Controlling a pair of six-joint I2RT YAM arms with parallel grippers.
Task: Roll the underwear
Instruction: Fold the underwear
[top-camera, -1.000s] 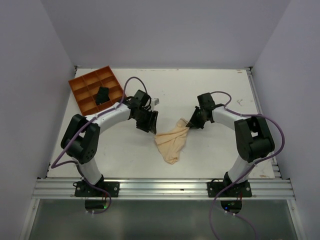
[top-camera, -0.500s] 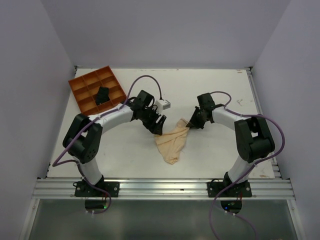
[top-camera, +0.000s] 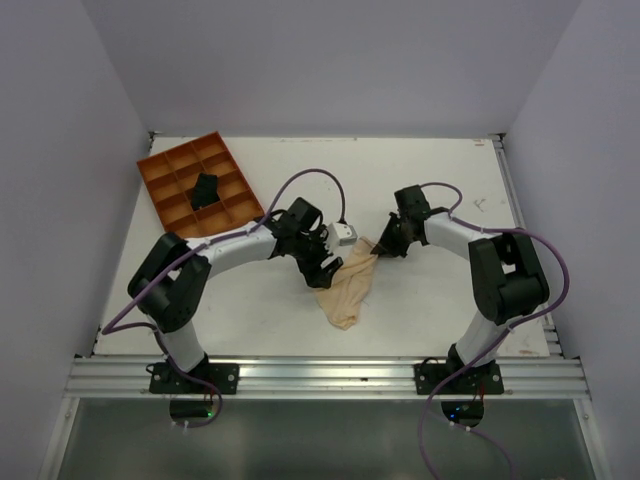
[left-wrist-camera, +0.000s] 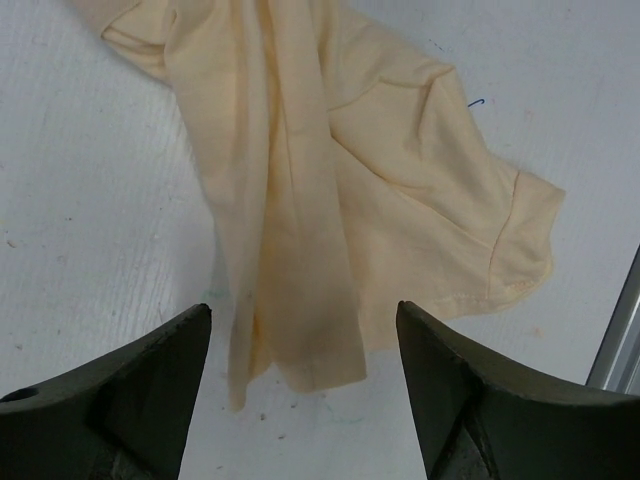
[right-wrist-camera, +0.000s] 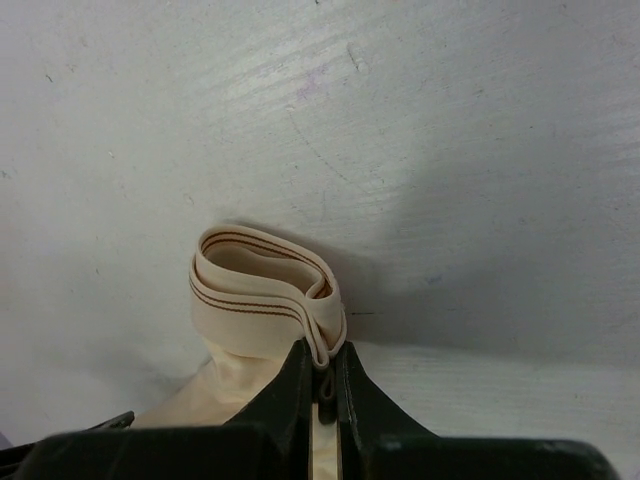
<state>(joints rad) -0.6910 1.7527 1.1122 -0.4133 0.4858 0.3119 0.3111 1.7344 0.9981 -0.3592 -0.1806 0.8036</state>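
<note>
The underwear (top-camera: 345, 285) is a pale beige, wrinkled cloth lying flat on the white table (top-camera: 420, 180) between the two arms. My right gripper (top-camera: 383, 245) is shut on its far right corner; the right wrist view shows the folded waistband (right-wrist-camera: 260, 290) pinched between the jaws of that gripper (right-wrist-camera: 322, 350). My left gripper (top-camera: 325, 268) hovers at the cloth's left edge. In the left wrist view it (left-wrist-camera: 302, 310) stands wide open, with a narrow end of the underwear (left-wrist-camera: 330, 180) lying between the fingertips and nothing gripped.
An orange compartment tray (top-camera: 170, 195) sits at the far left with a small black bundle (top-camera: 205, 188) in one cell. A metal rail (top-camera: 320, 375) runs along the near table edge. White walls close in the left, right and back.
My left arm has swung slightly right, from just beside the underwear's left corner to over its left edge, and its jaws have opened wider. The right arm and the cloth have stayed put.
</note>
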